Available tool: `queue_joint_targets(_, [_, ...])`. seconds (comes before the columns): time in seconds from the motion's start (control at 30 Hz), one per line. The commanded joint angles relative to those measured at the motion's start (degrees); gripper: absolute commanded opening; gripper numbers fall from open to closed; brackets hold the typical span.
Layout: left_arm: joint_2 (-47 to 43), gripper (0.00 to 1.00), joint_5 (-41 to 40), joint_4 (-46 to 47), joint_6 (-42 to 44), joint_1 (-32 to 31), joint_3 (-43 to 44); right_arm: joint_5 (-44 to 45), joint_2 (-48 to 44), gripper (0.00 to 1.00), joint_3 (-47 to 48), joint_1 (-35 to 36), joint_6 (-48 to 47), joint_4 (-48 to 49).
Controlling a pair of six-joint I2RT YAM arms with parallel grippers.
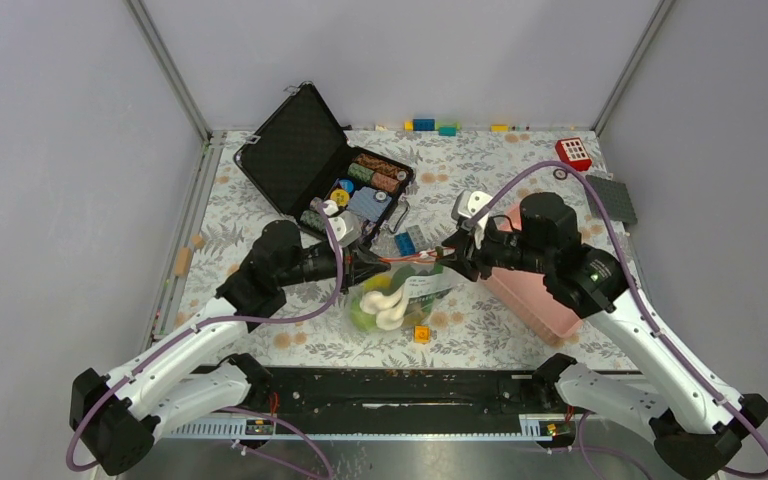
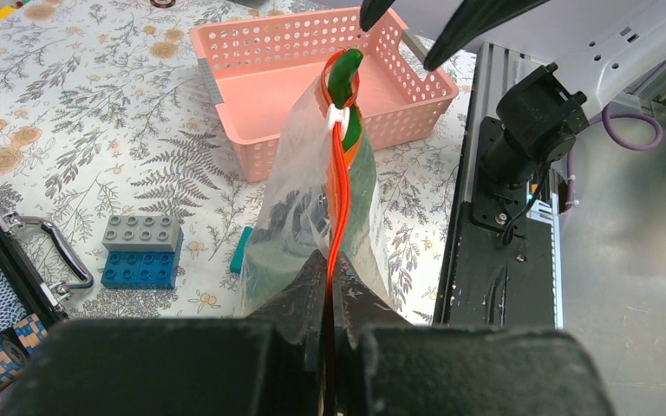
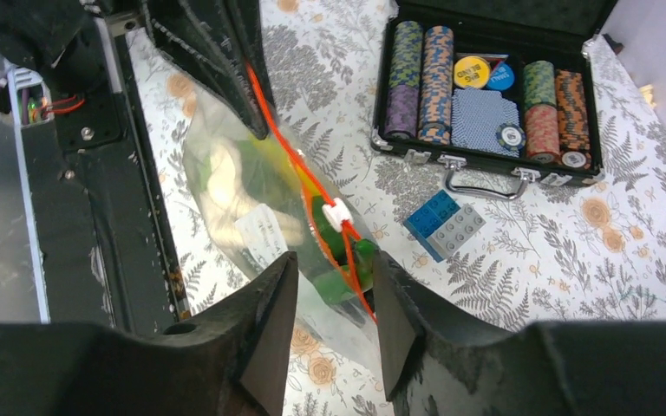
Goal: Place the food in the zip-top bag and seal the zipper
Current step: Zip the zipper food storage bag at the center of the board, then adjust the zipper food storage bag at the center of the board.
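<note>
Top view: the bag (image 1: 400, 298) hangs between the arms, its bottom on the tabletop (image 1: 480, 160). White, green and yellow food (image 1: 385, 305) shows through its side. The left end effector (image 1: 365, 268) is at the left end of the bag's zipper (image 1: 410, 258), and the right end effector (image 1: 457, 255) is at the other end. A basket (image 1: 550, 310) sits just right of the bag. An open case (image 1: 305, 150) beyond the bag holds chips (image 1: 375, 172).

Left wrist view: the left end effector is clenched on the near end of the zipper, pulling it taut. At the bag's far end a green pod (image 2: 345, 74) pokes out of the mouth just past the slider (image 2: 338, 114). The right one's jaws stand spread beyond it, grasping nothing. The basket behind the bag looks empty.

Right wrist view: the right fingers (image 3: 273, 321) straddle the bag's near corner without touching it, and the pod lies between the slider and that corner.

Likely trouble: if the slider is run on, it would jam against the pod and leave the mouth unsealed. Forcing it could drag the zipper out of the left pinch, so the floppy bag sags and food spills. A right pinch closing on the pod instead of the slider would push it further out of the bag.
</note>
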Motion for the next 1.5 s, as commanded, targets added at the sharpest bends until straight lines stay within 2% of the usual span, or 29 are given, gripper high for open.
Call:
queue_joint_targets(0.0, [-1.15,0.00,1.66,5.69,-0.55,0.04,0.73,5.05,0.24,0.43,-1.33,-0.17,5.91,6.48])
queue_joint_targets(0.27, [-1.05,0.00,2.20,5.87,-0.71,0.04,0.91,7.17,3.93,0.41,-0.70,-0.12,6.02,7.54])
queue_joint_targets(0.37, [-1.19,0.00,2.04,5.87,-0.71,0.00,0.84,7.32,4.64,0.12,-0.61,-0.12,6.90,7.28])
queue_joint_targets(0.43, [-1.23,0.00,1.81,5.91,-0.70,0.05,0.79,7.78,4.27,0.01,-0.91,-0.19,7.65,6.92])
queue_joint_targets(0.6, [-1.27,0.00,1.74,7.25,-1.85,0.07,0.19,8.21,1.88,0.00,-5.76,-0.20,14.42,10.58])
queue_joint_targets(0.8, [-1.23,0.00,2.13,7.83,-2.82,0.04,-0.61,15.73,-0.61,0.00,-14.55,-0.12,35.61,20.36])
queue_joint_targets(0.9, [-1.30,0.00,2.06,8.77,-3.71,0.04,-1.29,14.38,-1.96,0.00,-17.00,-0.15,41.98,22.48])
queue_joint_targets(1.1, [-2.80,0.00,0.42,10.25,-5.20,0.01,-2.94,14.90,-4.93,0.00,-19.11,-0.20,44.02,18.26])
queue_joint_targets(1.33, [-5.87,0.00,-1.76,12.93,-7.53,0.03,-4.85,17.52,-5.83,0.00,-22.52,-0.01,40.76,12.61])
queue_joint_targets(1.47, [-6.51,0.00,-2.87,14.26,-8.65,0.04,-5.62,20.47,-5.24,0.00,-24.12,0.05,44.10,13.97])
